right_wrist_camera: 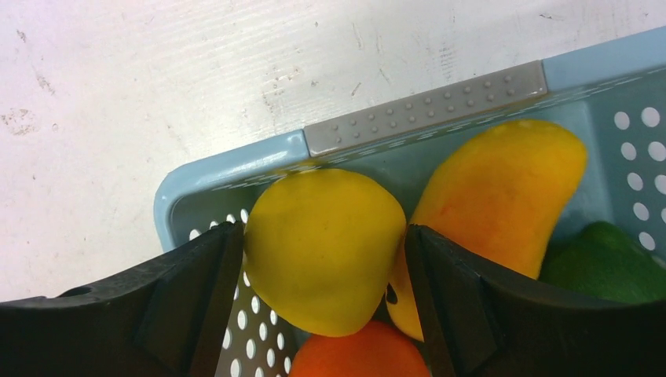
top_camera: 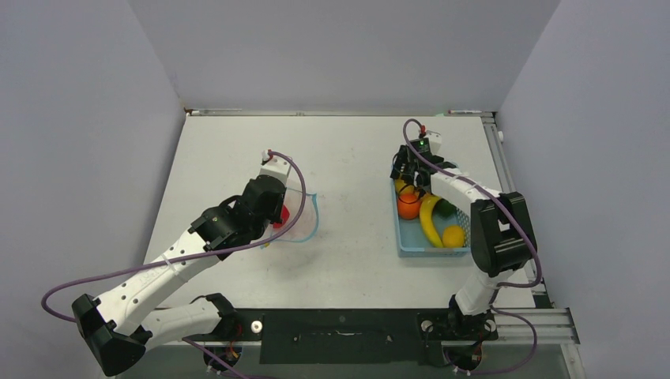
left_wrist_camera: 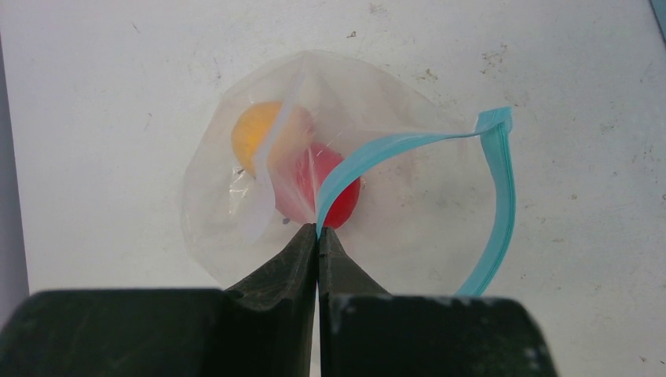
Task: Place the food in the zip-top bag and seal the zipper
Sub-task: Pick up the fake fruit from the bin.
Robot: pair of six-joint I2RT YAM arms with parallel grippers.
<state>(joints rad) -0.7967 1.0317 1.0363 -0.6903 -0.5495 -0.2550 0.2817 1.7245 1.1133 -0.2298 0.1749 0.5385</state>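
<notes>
The clear zip-top bag [left_wrist_camera: 408,212] lies on the table with its mouth held up and open. My left gripper [left_wrist_camera: 318,232] is shut on the light blue zipper [left_wrist_camera: 503,196] strip at the mouth's edge. A red fruit [left_wrist_camera: 345,200] and an orange-yellow round one [left_wrist_camera: 251,133] lie inside the bag. My right gripper [right_wrist_camera: 322,229] reaches into the light blue basket [right_wrist_camera: 228,165], its fingers open on both sides of a yellow round fruit [right_wrist_camera: 322,259]. From above, the left gripper [top_camera: 278,217] is at the bag [top_camera: 306,221] and the right gripper [top_camera: 404,180] is over the basket's far end.
The basket [top_camera: 415,249] also holds an orange [top_camera: 408,207], a banana [top_camera: 429,221], a green fruit [top_camera: 446,208] and a yellow round [top_camera: 453,235]. A yellow-orange fruit [right_wrist_camera: 495,188] lies against my right finger. Grey walls enclose the table on three sides.
</notes>
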